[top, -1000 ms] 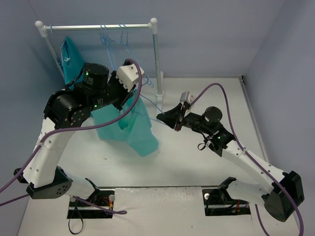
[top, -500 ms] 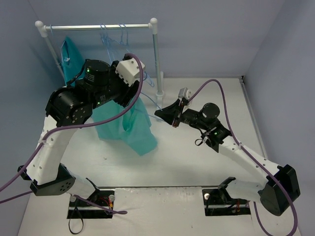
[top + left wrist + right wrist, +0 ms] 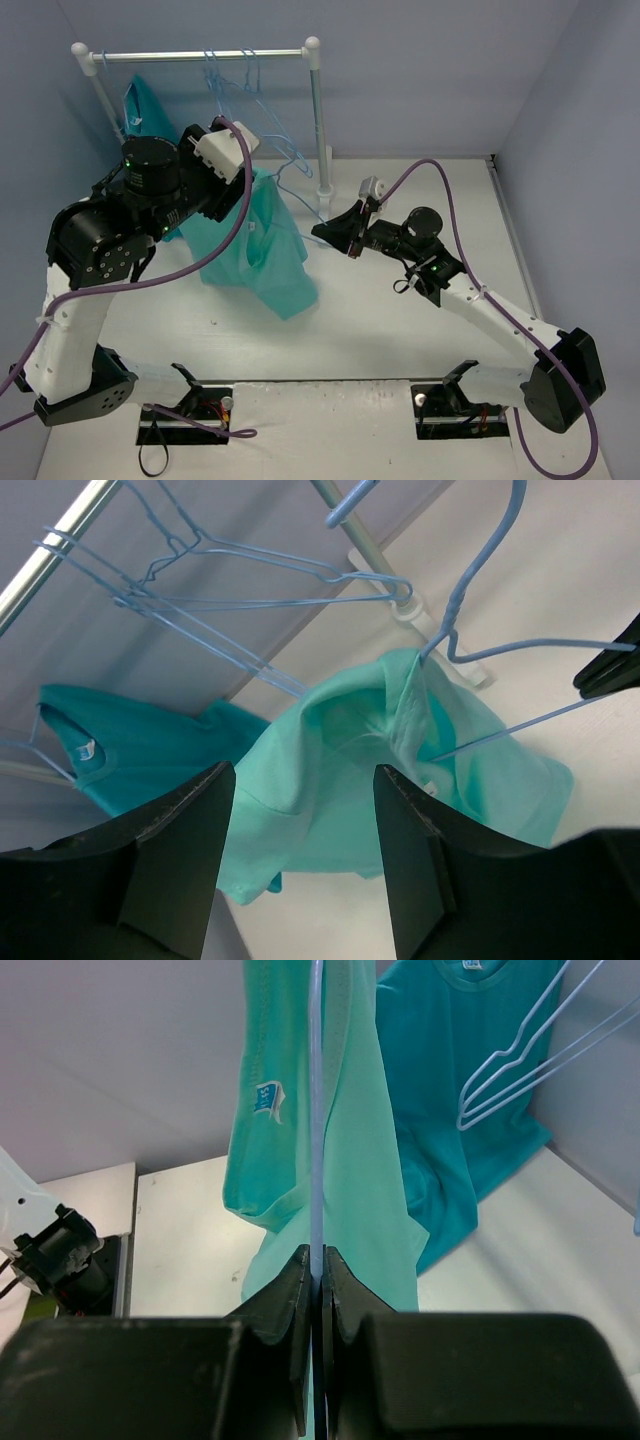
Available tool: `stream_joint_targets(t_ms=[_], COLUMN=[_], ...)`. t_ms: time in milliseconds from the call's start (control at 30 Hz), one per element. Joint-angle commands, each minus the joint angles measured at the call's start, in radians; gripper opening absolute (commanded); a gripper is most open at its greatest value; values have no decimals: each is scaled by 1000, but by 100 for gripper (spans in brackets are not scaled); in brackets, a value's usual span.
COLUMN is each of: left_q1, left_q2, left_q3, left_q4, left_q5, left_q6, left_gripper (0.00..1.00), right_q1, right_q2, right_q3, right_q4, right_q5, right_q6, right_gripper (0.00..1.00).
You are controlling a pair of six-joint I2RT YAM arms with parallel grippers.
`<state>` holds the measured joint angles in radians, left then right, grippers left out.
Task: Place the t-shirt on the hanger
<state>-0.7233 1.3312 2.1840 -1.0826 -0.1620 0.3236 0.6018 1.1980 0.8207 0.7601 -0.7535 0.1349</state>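
Mint-teal cloth of the t-shirt (image 3: pixel 262 262) hangs draped over the pale-blue hanger (image 3: pixel 316 1110), in front of the clothes rail (image 3: pixel 180 54) and between the two arms. The right gripper (image 3: pixel 318 1260) pinches the hanger's wire between closed fingers. The left gripper (image 3: pixel 302 780) hovers above the shirt, fingers spread and grasping nothing.

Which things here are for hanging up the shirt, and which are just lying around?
For the job: mint t-shirt, pale-blue hanger, right tool pinching it, left tool, open.
Just around: darker turquoise t-shirt, spare hangers, clothes rail.
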Motion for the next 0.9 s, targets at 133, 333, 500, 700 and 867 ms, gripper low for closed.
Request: stream_joint_targets(t_ms=[133, 333, 500, 700, 867], left_q1=[64, 154, 241, 320, 341], left_q2=[-11, 21, 37, 34, 16], left_q3=[-50, -90, -97, -167, -249], left_q4=[19, 15, 5, -7, -14], left_q5=[133, 238, 436, 605, 687], left_q6=[133, 170, 184, 192, 188], left_gripper=[48, 47, 46, 42, 30], right_q1=[-7, -7, -5, -7, -7], right_q2=[2, 4, 3, 7, 20], right_q3=[51, 49, 41, 45, 57], right_q4=[155, 142, 136, 129, 120], right_q5=[-65, -97, -115, -162, -208], right_q6=[22, 20, 16, 17, 20], right_gripper=[0, 0, 0, 0, 0])
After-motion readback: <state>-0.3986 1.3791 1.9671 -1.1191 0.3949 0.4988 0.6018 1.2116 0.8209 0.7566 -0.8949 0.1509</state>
